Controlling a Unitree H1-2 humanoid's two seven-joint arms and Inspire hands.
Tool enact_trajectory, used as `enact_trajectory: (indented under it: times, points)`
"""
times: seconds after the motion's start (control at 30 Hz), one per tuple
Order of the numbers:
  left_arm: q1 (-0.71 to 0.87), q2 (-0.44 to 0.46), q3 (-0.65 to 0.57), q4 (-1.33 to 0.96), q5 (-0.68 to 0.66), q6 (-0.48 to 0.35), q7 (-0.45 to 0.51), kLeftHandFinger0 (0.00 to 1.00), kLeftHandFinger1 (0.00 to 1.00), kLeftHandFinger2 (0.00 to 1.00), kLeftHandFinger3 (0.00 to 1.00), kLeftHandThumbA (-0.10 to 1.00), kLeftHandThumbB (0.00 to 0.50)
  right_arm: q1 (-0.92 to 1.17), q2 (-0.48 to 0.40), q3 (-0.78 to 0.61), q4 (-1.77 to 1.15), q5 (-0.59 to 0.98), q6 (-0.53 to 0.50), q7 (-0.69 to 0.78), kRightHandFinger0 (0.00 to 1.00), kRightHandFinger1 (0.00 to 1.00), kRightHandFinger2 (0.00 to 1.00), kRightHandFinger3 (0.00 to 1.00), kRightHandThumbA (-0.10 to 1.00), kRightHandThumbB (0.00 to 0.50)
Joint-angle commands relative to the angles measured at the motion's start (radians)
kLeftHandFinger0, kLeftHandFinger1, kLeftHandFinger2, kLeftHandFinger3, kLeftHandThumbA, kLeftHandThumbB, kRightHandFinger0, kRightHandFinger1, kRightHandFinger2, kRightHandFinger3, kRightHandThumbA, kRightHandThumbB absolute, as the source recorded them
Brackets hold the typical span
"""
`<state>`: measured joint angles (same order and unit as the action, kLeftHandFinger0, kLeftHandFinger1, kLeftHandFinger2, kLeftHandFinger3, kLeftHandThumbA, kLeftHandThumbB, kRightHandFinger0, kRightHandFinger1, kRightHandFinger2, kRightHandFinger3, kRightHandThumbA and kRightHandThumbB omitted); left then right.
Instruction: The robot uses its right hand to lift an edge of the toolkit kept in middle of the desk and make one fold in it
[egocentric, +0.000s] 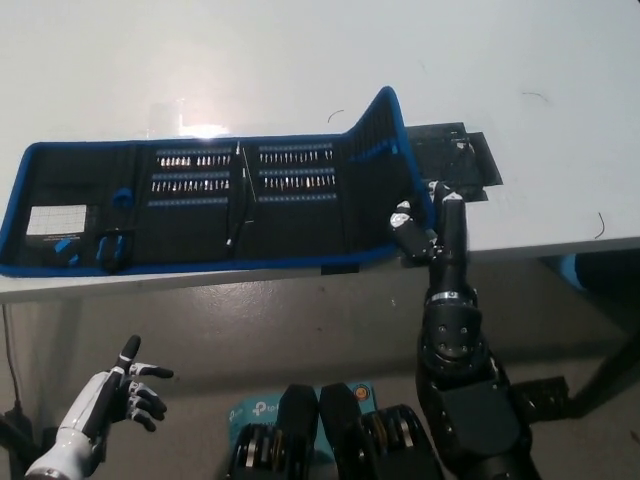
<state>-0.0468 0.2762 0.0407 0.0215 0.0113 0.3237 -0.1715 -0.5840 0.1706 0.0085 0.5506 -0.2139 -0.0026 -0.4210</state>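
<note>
Black right hand (425, 225) gripping toolkit (215, 205) raised right edge, white desk (300, 70), left hand (110, 400) low, fingers spread

Bright, even light from above washes the white worktop (300, 60) nearly featureless, with a small glare patch (205, 130) just above the toolkit (200, 205). The toolkit's black lining reads dark, its small parts soft and hard to resolve. The floor below the worktop edge lies dimmer (greyish, in shade). The right hand (425, 225) merges with dark fabric; mild overall softness
</note>
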Motion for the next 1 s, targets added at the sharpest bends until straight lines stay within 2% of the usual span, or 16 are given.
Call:
enact_trajectory:
  times: [0.0,0.13,0.23,0.33,0.4,0.43,0.47,0.5,0.63,0.67,0.7,0.77,0.83,0.9,0.93,0.97]
  points:
    - [-0.009,0.025,-0.005,-0.03,-0.004,-0.016,-0.018,0.36,0.36,0.32,0.54,1.0,0.5,-0.069,-0.025,0.046,-0.043,-0.071,-0.055,-0.013,0.0,0.05,0.36,0.18,-0.1,0.0]
    - [-0.012,0.028,-0.002,-0.031,-0.004,-0.013,-0.019,0.35,0.36,0.3,0.52,1.0,0.484,-0.117,-0.062,0.124,-0.042,-0.116,-0.044,0.031,0.0,0.08,0.43,0.17,-0.1,0.0]
    - [-0.018,0.03,-0.003,-0.036,0.002,0.001,-0.02,0.36,0.37,0.35,0.55,1.0,0.455,-0.18,-0.112,0.234,-0.045,-0.211,0.049,0.104,0.0,0.01,0.31,0.14,-0.1,0.019]
    - [-0.022,0.029,-0.006,-0.028,0.003,-0.005,-0.023,0.37,0.38,0.33,0.53,1.0,0.464,-0.238,-0.164,0.414,-0.056,-0.334,0.146,0.248,0.0,0.0,0.21,0.22,-0.1,0.076]
    - [-0.023,0.027,-0.011,-0.027,0.005,-0.005,-0.023,0.37,0.37,0.32,0.52,1.0,0.464,-0.238,-0.179,0.444,-0.066,-0.334,0.165,0.255,0.0,0.0,0.19,0.23,-0.1,0.08]
    - [-0.021,0.026,-0.01,-0.031,0.004,-0.003,-0.023,0.38,0.37,0.32,0.52,1.0,0.476,-0.245,-0.191,0.528,-0.059,-0.398,0.173,0.296,0.0,0.0,0.19,0.31,-0.1,0.101]
    - [-0.026,0.026,-0.012,-0.026,0.004,-0.004,-0.024,0.38,0.37,0.31,0.51,1.0,0.472,-0.244,-0.203,0.578,-0.047,-0.437,0.157,0.303,0.0,0.0,0.19,0.38,-0.1,0.144]
    - [-0.025,0.025,-0.013,-0.029,0.003,-0.006,-0.025,0.38,0.37,0.31,0.5,1.0,0.465,-0.238,-0.21,0.62,-0.055,-0.459,0.176,0.337,0.0,0.0,0.21,0.37,-0.1,0.12]
    - [-0.031,0.024,-0.013,-0.035,0.002,0.007,-0.023,0.4,0.38,0.32,0.52,1.0,0.432,-0.219,-0.235,0.762,-0.028,-0.531,0.195,0.396,0.0,0.0,0.21,0.42,-0.1,0.195]
    - [-0.034,0.025,-0.013,-0.033,0.003,0.005,-0.022,0.4,0.38,0.32,0.52,1.0,0.428,-0.206,-0.242,0.793,-0.017,-0.553,0.186,0.384,0.0,0.0,0.2,0.42,-0.1,0.201]
    - [-0.035,0.026,-0.014,-0.032,0.003,0.004,-0.024,0.38,0.36,0.3,0.53,1.0,0.425,-0.193,-0.252,0.823,-0.008,-0.568,0.183,0.387,0.0,0.0,0.21,0.37,-0.1,0.143]
    - [-0.043,0.028,-0.016,-0.029,0.002,0.001,-0.027,0.37,0.35,0.3,0.53,1.0,0.425,-0.183,-0.268,0.855,0.004,-0.583,0.169,0.375,0.0,0.01,0.22,0.33,-0.1,0.119]
    - [-0.044,0.03,-0.018,-0.03,0.003,0.003,-0.028,0.38,0.37,0.32,0.54,1.0,0.419,-0.168,-0.278,0.876,0.021,-0.594,0.138,0.35,0.0,0.0,0.21,0.31,-0.1,0.166]
    - [-0.044,0.028,-0.015,-0.027,-0.005,-0.001,-0.03,0.37,0.36,0.31,0.54,1.0,0.41,-0.162,-0.282,0.885,0.029,-0.591,0.13,0.362,0.0,0.04,0.24,0.29,-0.1,0.181]
    - [-0.045,0.028,-0.014,-0.025,-0.006,0.001,-0.03,0.36,0.36,0.31,0.54,1.0,0.402,-0.161,-0.28,0.886,0.034,-0.588,0.127,0.363,0.0,0.05,0.24,0.33,-0.1,0.21]
    - [-0.049,0.037,-0.013,-0.027,-0.005,0.003,-0.034,0.35,0.34,0.3,0.53,1.0,0.401,-0.16,-0.272,0.883,0.034,-0.587,0.134,0.364,0.0,0.05,0.26,0.37,-0.1,0.209]
